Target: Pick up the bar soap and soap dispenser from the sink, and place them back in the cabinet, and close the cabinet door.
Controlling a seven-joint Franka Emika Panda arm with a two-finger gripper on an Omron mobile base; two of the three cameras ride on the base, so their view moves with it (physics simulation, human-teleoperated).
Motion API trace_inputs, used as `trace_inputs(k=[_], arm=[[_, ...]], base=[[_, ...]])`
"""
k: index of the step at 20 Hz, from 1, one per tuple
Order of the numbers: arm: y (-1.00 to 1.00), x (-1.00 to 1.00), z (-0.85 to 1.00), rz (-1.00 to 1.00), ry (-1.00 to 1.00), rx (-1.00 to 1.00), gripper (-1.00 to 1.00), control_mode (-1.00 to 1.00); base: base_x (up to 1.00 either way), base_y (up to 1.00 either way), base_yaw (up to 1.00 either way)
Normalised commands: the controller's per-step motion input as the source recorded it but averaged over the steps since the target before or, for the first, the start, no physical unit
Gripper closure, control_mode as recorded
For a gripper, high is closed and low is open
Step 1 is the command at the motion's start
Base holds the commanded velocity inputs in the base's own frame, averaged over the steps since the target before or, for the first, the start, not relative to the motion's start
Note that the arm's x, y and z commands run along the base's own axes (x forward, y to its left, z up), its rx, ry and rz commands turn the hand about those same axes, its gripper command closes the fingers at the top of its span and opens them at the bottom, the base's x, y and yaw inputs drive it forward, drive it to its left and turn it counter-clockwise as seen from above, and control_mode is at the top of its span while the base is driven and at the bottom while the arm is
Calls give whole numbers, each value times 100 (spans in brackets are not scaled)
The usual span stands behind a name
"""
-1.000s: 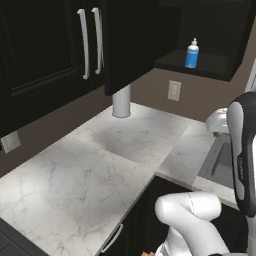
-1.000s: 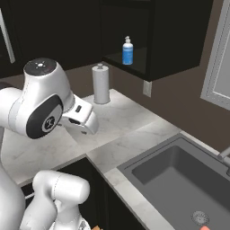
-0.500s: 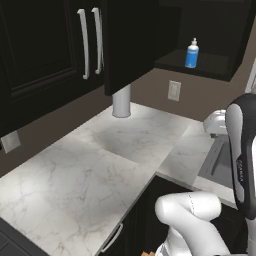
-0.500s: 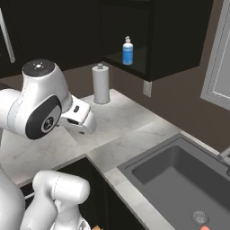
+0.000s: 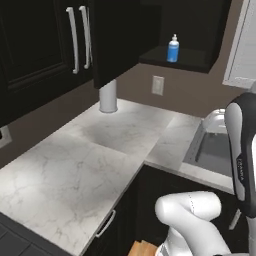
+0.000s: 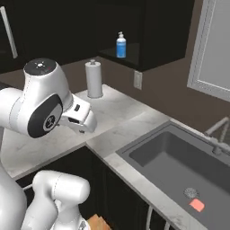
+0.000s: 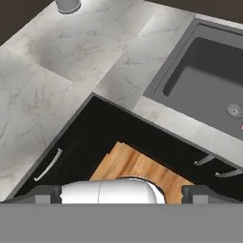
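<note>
Soap dispenser (image 6: 121, 46): stood upright on the shelf of the open cabinet (image 6: 148, 33), above the desk (image 5: 85, 165). Bar soap (image 6: 196, 205): lay flat on the floor of the sink (image 6: 175, 157), just beside the round drain (image 6: 191, 193). Cabinet door (image 5: 112, 40): stood open, swung out over the paper towel roll (image 6: 94, 79). End effector (image 7: 121, 193): hung above the desk edge and lower cupboards, well apart from both soaps; fingers spread wide, holding nothing.
</note>
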Motion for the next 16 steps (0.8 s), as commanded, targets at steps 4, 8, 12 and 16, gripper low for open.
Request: trace_inputs(k=[4,8,12,16], arm=[[0,0,0,0,0,0,-100,100],[0,0,0,0,0,0,-100,100],[0,0,0,0,0,0,-100,100],[0,0,0,0,0,0,-100,100]], base=[[-66,0,-34],[-51,0,-38],[-25,-16,-41],[-13,-40,-35]])
